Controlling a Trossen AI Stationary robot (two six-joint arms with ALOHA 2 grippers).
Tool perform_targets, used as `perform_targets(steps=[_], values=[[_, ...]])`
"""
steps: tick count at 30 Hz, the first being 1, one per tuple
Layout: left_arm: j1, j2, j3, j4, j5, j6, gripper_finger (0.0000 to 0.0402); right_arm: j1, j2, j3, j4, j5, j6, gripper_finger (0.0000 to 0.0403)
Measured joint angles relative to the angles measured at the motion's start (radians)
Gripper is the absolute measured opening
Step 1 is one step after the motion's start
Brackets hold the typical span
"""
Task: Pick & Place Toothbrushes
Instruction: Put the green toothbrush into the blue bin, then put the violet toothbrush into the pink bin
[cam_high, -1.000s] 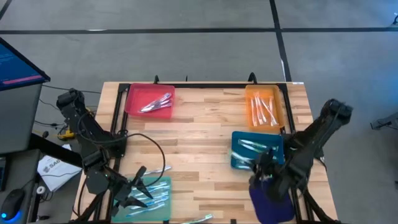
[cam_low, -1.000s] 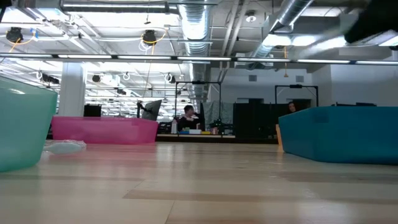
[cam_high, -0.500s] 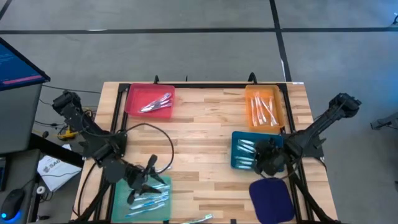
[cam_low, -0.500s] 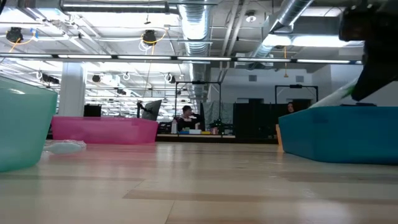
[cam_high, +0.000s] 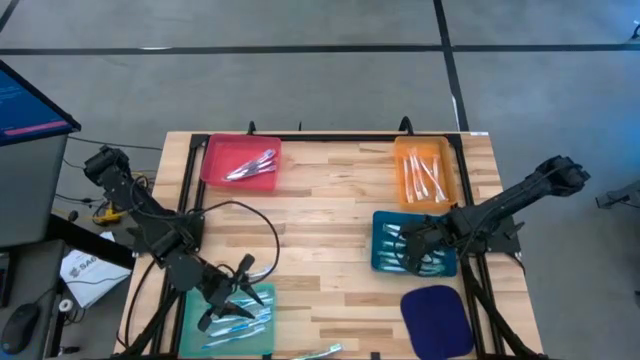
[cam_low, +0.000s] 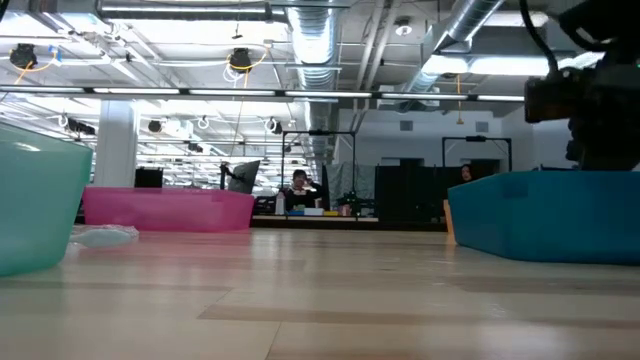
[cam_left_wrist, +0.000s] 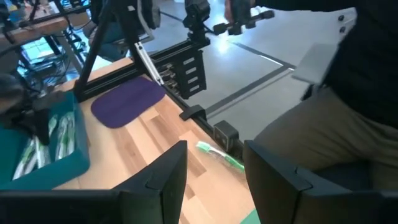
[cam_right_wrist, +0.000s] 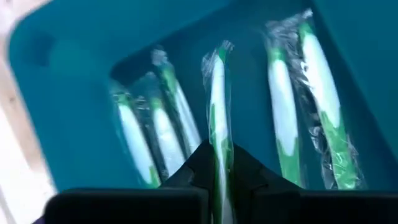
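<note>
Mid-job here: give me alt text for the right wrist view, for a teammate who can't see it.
The right gripper is shut on a wrapped green-and-white toothbrush, held over the blue tray. Several more wrapped toothbrushes lie inside the tray.

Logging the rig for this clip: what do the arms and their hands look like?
Both arms are matte black, built of slim jointed links with chunky joints. The left arm trails a loose black cable looping across the table. The right arm is the same build. Each ends in a hand with two dark, flat, angular fingers; the right hand tapers to a narrow tip. No markings are legible.
</note>
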Motion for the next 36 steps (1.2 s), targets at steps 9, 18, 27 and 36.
perform_targets(steps=[9, 18, 27, 36], values=[[-0.017, 0.0, 0.0, 0.008, -0.001, 0.0, 0.0152, -0.039, 0.0, -0.056, -0.073, -0.062, 0.093, 0.0079], [-0.017, 0.0, 0.0, 0.024, -0.003, -0.015, 0.0152, -0.029, 0.0, -0.057, -0.071, -0.055, 0.111, 0.0157], [-0.017, 0.005, 0.0, 0.038, -0.005, -0.082, 0.0152, -0.016, 0.0, -0.045, -0.077, -0.056, 0.094, 0.0283], [-0.019, 0.009, 0.0, 0.045, -0.027, -0.086, 0.0152, -0.039, -0.002, 0.162, -0.228, 0.002, -0.117, 0.0329]])
